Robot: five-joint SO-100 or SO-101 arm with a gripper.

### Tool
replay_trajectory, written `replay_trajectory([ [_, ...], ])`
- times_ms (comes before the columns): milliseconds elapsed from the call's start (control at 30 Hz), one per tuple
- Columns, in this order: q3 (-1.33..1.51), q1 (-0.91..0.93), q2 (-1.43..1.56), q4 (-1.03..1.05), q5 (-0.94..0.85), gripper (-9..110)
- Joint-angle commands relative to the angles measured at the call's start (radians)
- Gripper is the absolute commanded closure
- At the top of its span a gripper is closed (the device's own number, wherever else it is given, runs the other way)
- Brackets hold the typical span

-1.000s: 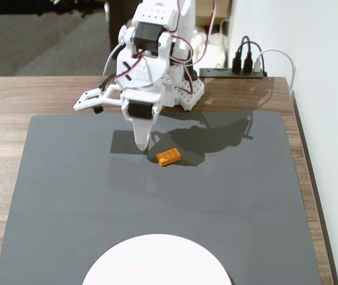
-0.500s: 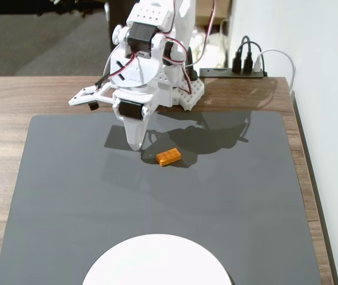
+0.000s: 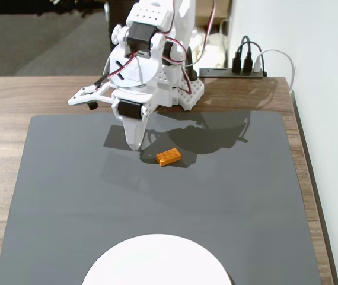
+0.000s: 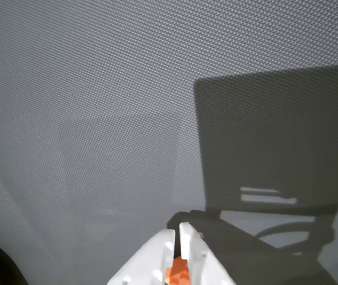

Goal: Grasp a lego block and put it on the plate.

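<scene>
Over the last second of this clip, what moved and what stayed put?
The gripper swung slightly left and back in the fixed view, away from the lego block, early in the second, then barely moved. It took hold of nothing. The block lies in the same spot on the grey mat, and the plate is unchanged.

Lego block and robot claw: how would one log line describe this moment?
gripper: shut, empty, tip near mat | lego block: on mat, ungrasped, right of tip | plate: empty, near edge
</scene>
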Motion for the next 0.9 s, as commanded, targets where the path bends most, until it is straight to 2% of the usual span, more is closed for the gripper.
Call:
replay_trajectory([
  [0,-0.032,-0.006,0.0,-0.006,0.0,101],
  [467,-0.035,-0.018,-0.003,-0.005,-0.023,101],
  [867,-0.025,-0.11,0.023,0.002,-0.158,101],
])
